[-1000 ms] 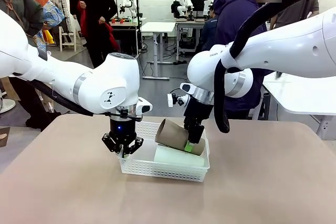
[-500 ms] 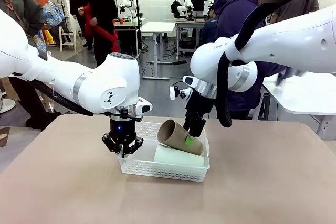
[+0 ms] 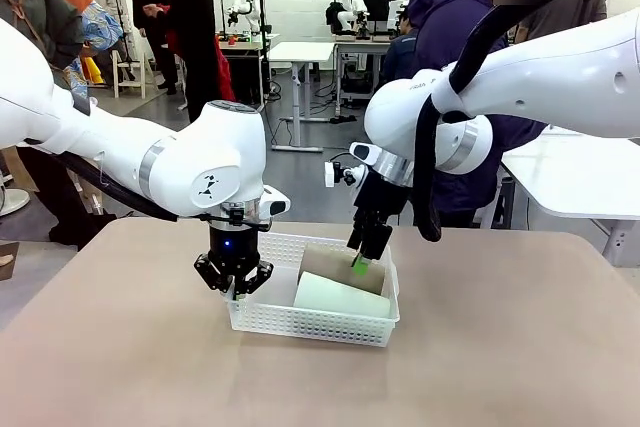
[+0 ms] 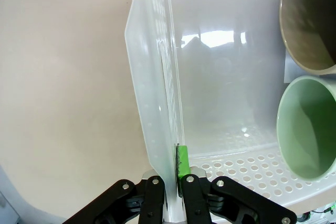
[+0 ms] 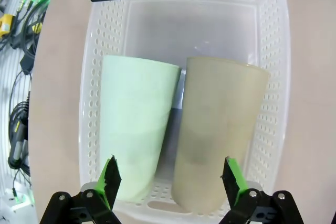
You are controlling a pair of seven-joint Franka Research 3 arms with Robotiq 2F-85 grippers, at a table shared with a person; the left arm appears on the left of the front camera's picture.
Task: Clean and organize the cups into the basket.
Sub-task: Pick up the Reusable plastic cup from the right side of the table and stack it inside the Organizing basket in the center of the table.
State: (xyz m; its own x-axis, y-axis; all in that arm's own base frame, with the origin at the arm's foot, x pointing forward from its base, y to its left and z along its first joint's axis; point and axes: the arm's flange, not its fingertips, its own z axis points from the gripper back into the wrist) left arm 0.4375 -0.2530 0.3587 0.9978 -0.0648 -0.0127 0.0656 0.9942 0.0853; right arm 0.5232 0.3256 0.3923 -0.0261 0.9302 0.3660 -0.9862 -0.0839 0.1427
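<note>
So the white plastic basket [image 3: 312, 328] with holey lattice sides sits mid-tabletop [image 3: 500, 357], which is a smooth matte tan. The left fingers [image 4: 182, 165] are clamped on its left side wall, one pad inside, one outside, pinching the thin translucent plastic. Both cups are lying on their sides in the basket, side by side and touching. The mint green cup [image 5: 136, 124] is nearer the robot, the matte brown cup [image 5: 220, 129] behind it, and both are tapered with their mouths toward the left fingers. The right fingers [image 3: 366, 247] hang spread wide just above the cups, holding nothing.
</note>
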